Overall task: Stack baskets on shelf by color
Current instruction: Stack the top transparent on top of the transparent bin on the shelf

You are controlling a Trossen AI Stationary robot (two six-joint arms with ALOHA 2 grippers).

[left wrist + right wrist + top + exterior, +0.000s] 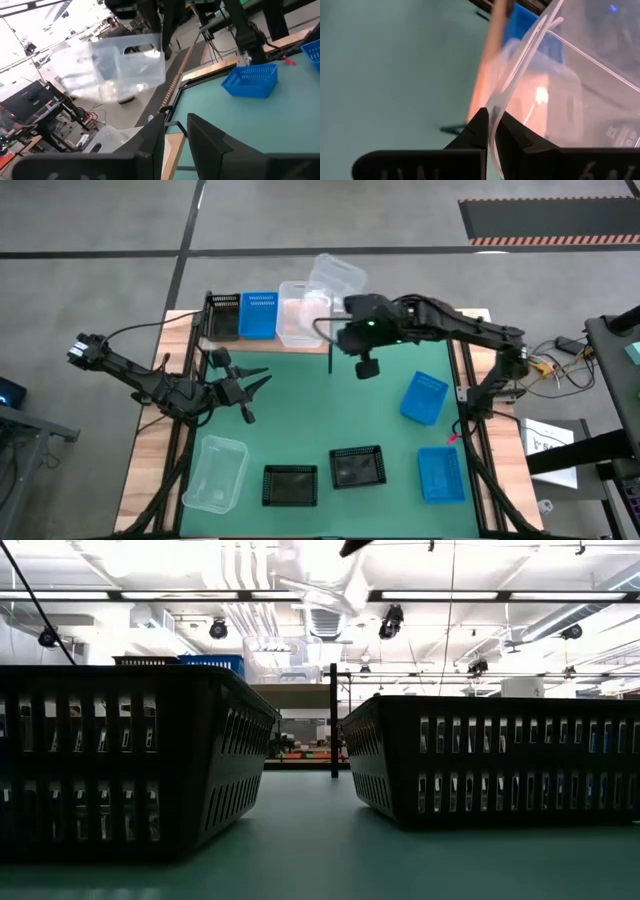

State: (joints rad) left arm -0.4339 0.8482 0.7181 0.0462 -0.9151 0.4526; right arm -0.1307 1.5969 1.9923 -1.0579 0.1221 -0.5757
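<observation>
**Right gripper carried clear basket over shelf**

Right gripper [491, 131] pinched the thin rim of a clear basket [337, 277], fingers closed on the wall. Basket hung tilted just beyond the fingertips, above another clear basket [300, 313] on the shelf [196, 340]. Beside that one on the board: a blue basket [259, 314] and a black basket [222, 316]. Left gripper [258, 382] waited over the green mat, fingers spread, holding nothing, well apart from the carried basket.

3 black baskets [289, 485], 3 blue baskets [424, 397], 3 clear baskets [216, 473], 1 shelf [190, 320].
</observation>
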